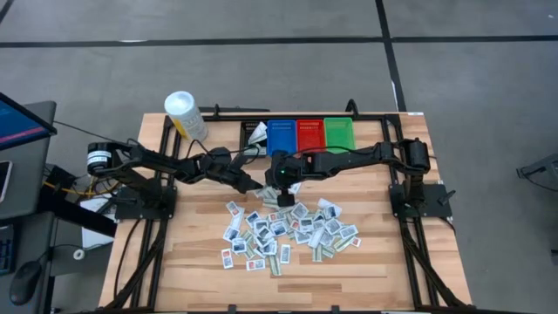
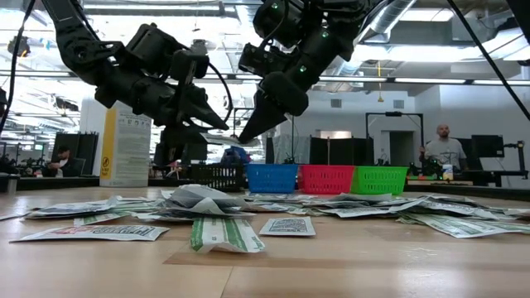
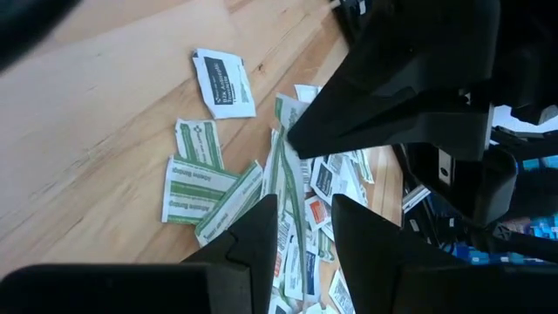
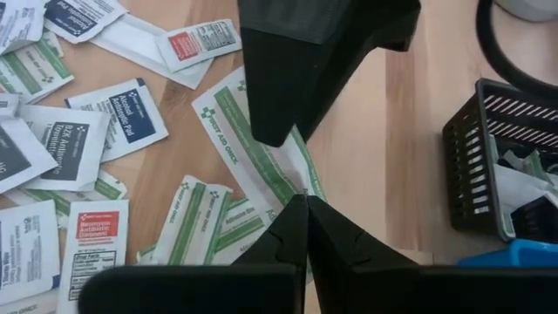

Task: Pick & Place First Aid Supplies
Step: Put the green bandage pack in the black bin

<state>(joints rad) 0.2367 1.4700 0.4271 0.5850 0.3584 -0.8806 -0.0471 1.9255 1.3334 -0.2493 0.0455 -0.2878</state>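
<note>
A long white packet with green stripes point(image 4: 260, 157) hangs in the air between my two grippers, above the wooden table's middle. My right gripper point(image 4: 306, 202) is shut on one end of it. My left gripper point(image 3: 305, 214) comes from the table's left and is open, with one finger on each side of the packet's other end point(image 3: 286, 179). In the low view both grippers' tips, left point(image 2: 217, 124) and right point(image 2: 243, 135), meet well above the table. The other first aid supplies point(image 1: 292, 228) lie in a loose pile on the table, nearer the front edge. My right gripper pinches the striped packet by one short end point(image 4: 301, 185) between its two shut fingers. The fingers slant down from the table's right side. The packet is lifted clear of the table and reaches toward my left gripper. I cannot tell whether my left gripper touches the packet.
Black point(image 1: 255, 133), blue point(image 1: 282, 136), red point(image 1: 309, 134) and green point(image 1: 338, 133) bins stand in a row at the far edge. A white tub point(image 1: 186, 114) stands at the far left. The arms' frames point(image 1: 418, 187) flank the table. People show in the room behind point(image 2: 445, 149).
</note>
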